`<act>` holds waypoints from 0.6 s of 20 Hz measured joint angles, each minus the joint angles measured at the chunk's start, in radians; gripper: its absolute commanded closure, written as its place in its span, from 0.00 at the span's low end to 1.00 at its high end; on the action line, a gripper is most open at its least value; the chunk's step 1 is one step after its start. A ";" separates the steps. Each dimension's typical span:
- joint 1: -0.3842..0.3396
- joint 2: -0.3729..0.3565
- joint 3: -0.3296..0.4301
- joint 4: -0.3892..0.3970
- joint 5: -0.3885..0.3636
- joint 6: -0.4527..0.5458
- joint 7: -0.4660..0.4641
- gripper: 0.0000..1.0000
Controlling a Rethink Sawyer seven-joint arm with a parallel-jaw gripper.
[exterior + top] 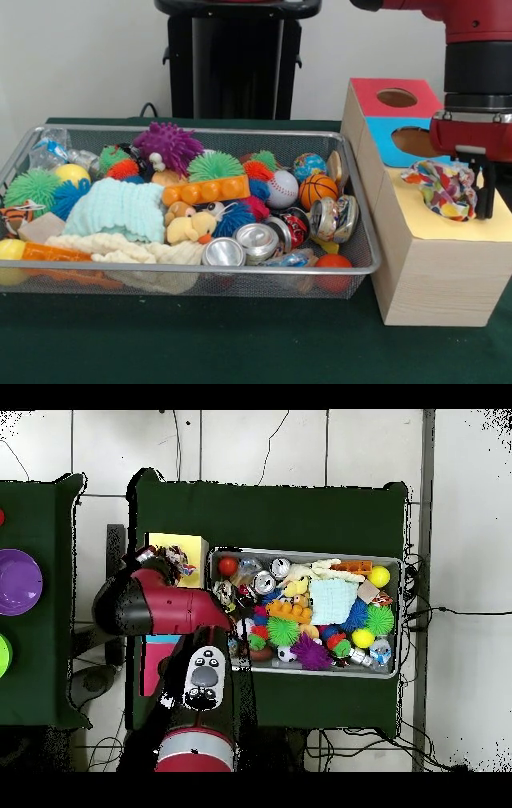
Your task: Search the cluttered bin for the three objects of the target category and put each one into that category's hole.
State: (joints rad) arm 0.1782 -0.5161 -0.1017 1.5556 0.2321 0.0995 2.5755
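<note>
Green-covered tabletop [200, 340] carrying a wire mesh bin [352, 268] packed with spiky balls, crushed cans [258, 240], a baseball [282, 189], a small basketball [318, 190] and soft cloths. Wooden sorting box [432, 280] just beside the bin, topped with red, blue and yellow panels, each with a hole. Tool [474, 188] lowered over the yellow panel's hole, pinching a multicoloured patterned cloth [438, 186]. Cloth bunched at the hole's rim, partly down inside.
</note>
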 measured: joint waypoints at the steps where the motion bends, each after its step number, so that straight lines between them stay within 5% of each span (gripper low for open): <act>1: 0.021 0.009 -0.027 -0.016 0.000 0.012 0.000 1.00; 12: 0.085 0.060 -0.158 -0.139 0.000 0.256 0.000 1.00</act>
State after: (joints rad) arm 0.2632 -0.4566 -0.2596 1.4167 0.2323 0.3552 2.5755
